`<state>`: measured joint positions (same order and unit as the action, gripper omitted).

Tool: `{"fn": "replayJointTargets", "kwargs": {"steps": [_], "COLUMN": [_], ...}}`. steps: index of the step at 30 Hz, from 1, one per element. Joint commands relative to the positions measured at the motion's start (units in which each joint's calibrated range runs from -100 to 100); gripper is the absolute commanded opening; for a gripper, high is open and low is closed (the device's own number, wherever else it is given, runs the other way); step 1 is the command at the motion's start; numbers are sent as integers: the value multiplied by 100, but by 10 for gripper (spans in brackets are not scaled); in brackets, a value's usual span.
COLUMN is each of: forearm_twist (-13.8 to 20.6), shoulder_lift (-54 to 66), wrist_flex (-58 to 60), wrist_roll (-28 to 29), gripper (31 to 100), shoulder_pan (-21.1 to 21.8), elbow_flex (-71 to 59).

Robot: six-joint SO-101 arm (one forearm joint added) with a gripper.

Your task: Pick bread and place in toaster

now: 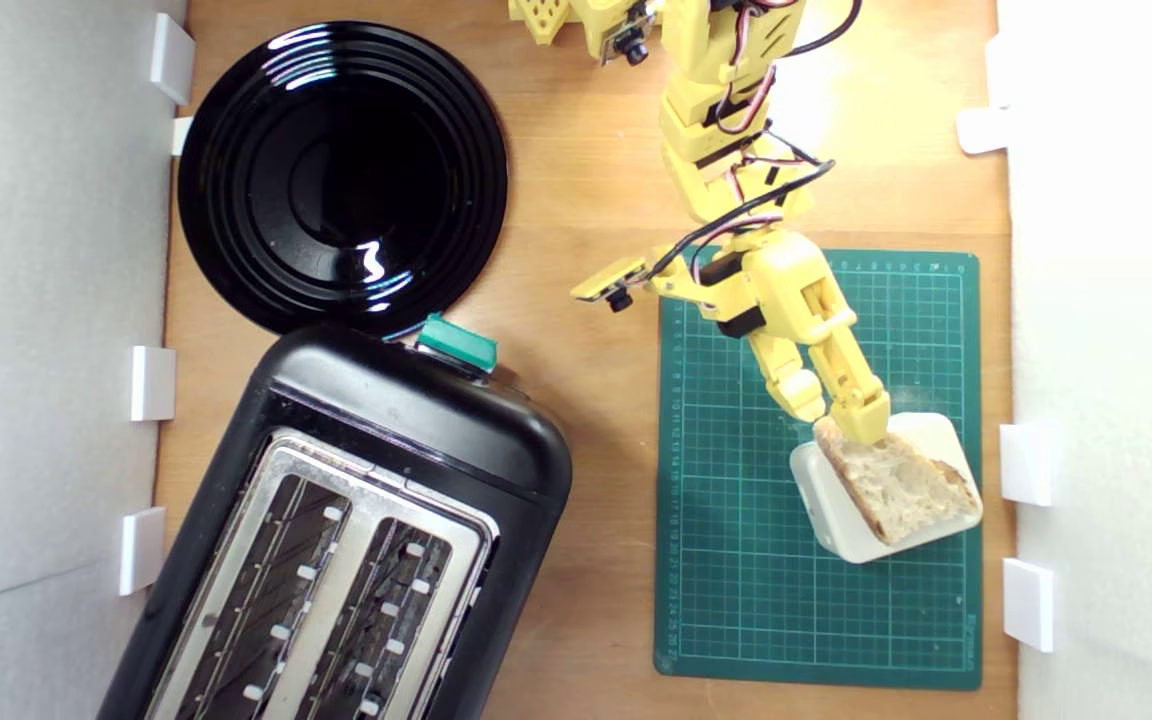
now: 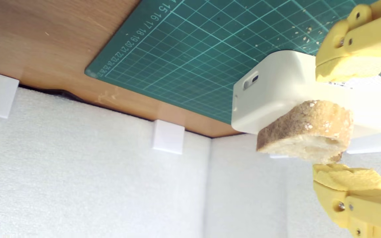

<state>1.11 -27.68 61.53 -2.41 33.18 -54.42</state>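
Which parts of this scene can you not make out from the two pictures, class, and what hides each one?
- Toaster: its lower end is cut off by the exterior view's bottom edge.
- White block: mostly covered by the bread in the exterior view.
- Gripper: the wrist view shows its fingers straddling the bread, but whether the pads touch it is unclear.
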Motion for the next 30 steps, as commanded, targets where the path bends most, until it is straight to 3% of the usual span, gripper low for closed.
{"fn": "replayJointTargets", "kwargs": {"steps": [1, 7, 14, 30], "forearm_twist": [43, 43, 43, 43], "shoulder_lift": [47, 31, -177, -252], "wrist_flex": [204, 204, 213, 213], "wrist_roll": [-39, -34, -39, -39], "gripper": [860, 855, 752, 748], "shoulder_pan": [90, 90, 99, 99], "elbow_flex": [262, 353, 498, 680]}}
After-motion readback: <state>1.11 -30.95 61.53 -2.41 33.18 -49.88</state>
